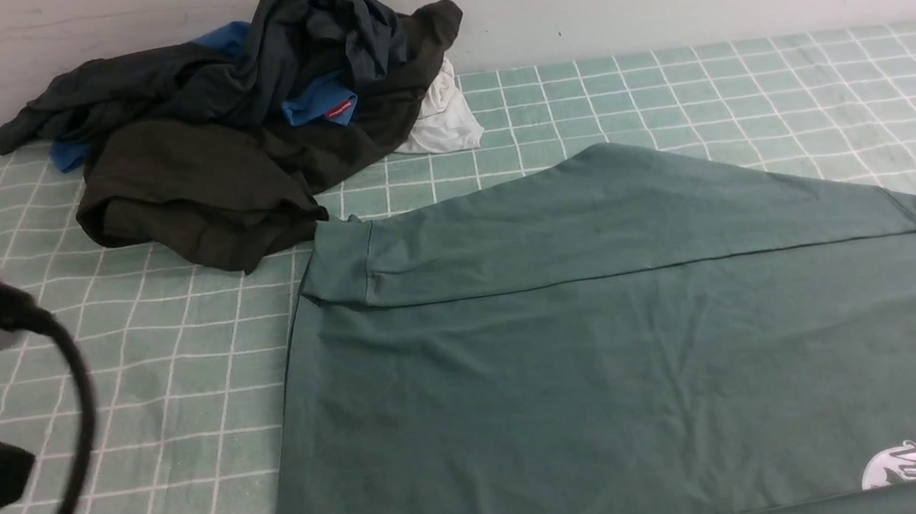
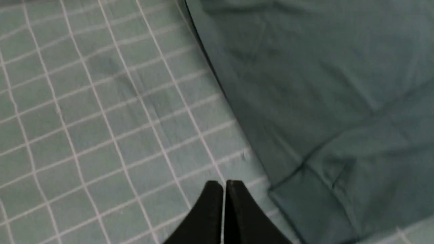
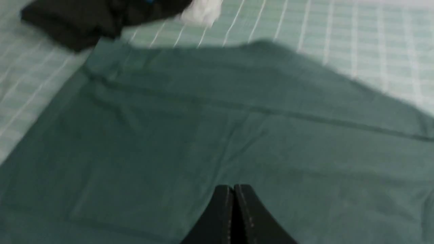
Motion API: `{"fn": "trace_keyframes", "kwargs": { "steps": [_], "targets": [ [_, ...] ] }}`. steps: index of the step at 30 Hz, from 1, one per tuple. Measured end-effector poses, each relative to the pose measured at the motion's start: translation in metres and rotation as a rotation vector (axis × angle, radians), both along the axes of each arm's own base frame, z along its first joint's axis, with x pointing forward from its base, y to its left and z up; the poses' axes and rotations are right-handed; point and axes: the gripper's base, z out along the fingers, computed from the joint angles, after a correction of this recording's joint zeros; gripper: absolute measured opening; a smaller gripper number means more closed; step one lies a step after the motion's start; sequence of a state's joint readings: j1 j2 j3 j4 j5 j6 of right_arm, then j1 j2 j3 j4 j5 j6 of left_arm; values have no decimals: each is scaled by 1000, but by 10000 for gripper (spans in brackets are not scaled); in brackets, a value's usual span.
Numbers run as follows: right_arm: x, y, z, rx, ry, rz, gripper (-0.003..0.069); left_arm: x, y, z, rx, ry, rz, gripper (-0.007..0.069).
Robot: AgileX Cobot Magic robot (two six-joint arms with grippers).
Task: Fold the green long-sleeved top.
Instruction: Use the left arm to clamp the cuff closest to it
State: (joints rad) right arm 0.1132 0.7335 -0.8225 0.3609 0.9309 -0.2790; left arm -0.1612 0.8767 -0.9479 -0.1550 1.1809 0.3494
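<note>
Checked green cloth [image 1: 664, 95] covers the worktop up to a pale wall. Green long-sleeved top [image 1: 606, 343] lies flat over the near right part, long axis left to right, hem leftward, its far sleeve [image 1: 591, 216] folded across the body. Dark garments [image 1: 224, 171], with a blue garment [image 1: 319, 100] and a white garment [image 1: 442, 116], are heaped at the far left, touching the sleeve end. Left gripper [image 2: 223, 184], jaws together, hovers over bare cloth just beside the hem, probably the nearer arm. Right gripper [image 3: 233, 188], jaws together and empty, hovers over the body.

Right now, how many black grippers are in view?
2. The left gripper, shut, is over the green checked sheet beside the edge of the teal-green knit top; the right gripper, shut, over the top itself.
</note>
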Motion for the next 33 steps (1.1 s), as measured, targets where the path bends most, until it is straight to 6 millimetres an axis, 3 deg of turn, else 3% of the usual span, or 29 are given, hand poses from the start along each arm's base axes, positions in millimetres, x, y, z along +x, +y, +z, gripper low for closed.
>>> {"fn": "trace_keyframes", "kwargs": {
  "steps": [6, 11, 14, 20, 28, 33],
  "targets": [
    [8, 25, -34, -157, 411, 243, -13, 27, -47, -39, 164, 239, -266, 73],
    [5, 27, -54, -230, 492, 253, -13, 35, -79, -64, 226, 350, -395, 162],
    [3, 19, -70, -307, 541, 190, -13, 42, -101, -91, 287, 455, -462, 259],
    [7, 4, -75, -398, 547, 21, -13, 49, -131, -128, 368, 504, -552, 367],
    [7, 3, -75, -389, 551, -15, -13, 59, -152, -170, 451, 526, -607, 379],
    [7, 3, -75, -383, 553, -14, -13, 71, -154, -182, 502, 451, -571, 379]
  ]
}}
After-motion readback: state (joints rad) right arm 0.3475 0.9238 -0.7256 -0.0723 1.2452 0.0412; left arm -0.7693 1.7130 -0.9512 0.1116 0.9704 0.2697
